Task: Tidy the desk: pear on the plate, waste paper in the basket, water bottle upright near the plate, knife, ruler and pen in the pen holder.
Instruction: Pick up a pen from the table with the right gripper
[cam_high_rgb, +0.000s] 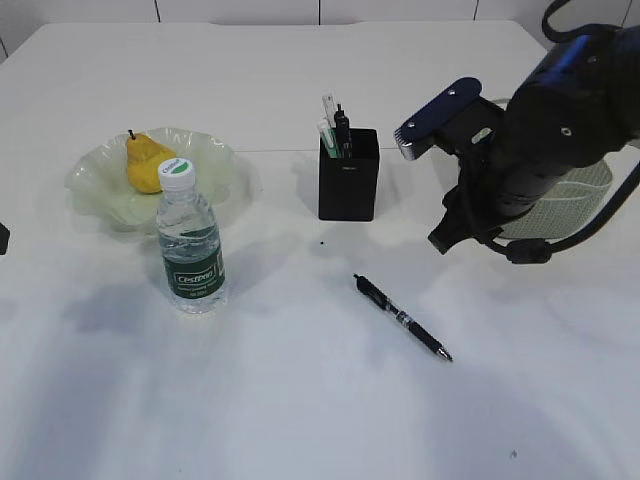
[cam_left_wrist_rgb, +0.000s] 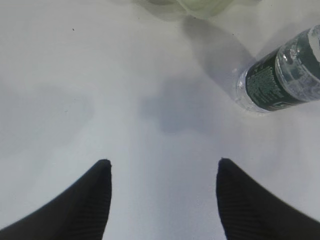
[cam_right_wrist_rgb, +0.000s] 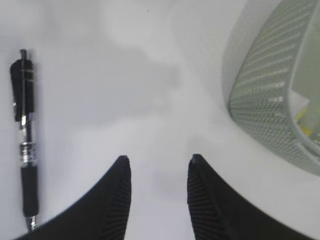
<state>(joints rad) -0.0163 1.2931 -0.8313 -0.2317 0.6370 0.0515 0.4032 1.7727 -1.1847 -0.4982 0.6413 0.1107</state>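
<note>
Remaining: only the pen (cam_high_rgb: 402, 317) on the tabletop (cam_high_rgb: 300, 400); pear (cam_high_rgb: 146, 163) plated, bottle (cam_high_rgb: 189, 245) upright, holder (cam_high_rgb: 348, 175) seemingly filled; both pincers spread, empty.

Yellow pear (cam_high_rgb: 146, 163) sits on pale green ruffled plate (cam_high_rgb: 100, 195), desk's (cam_high_rgb: 300, 400) 10 o'clock. Water bottle (cam_high_rgb: 189, 242) upright w/ white cap, just off plate's 5 o'clock edge. Black pen holder (cam_high_rgb: 348, 178) at 12, items poking out. Black pen (cam_high_rgb: 401, 316) lies flat near ctr, diagonal. Green basket (cam_right_wrist_rgb: 275, 100) at 3.

A robot test bench: bare white desk (cam_high_rgb: 300, 80) against plain white panelled wall (cam_high_rgb: 240, 10).
</note>
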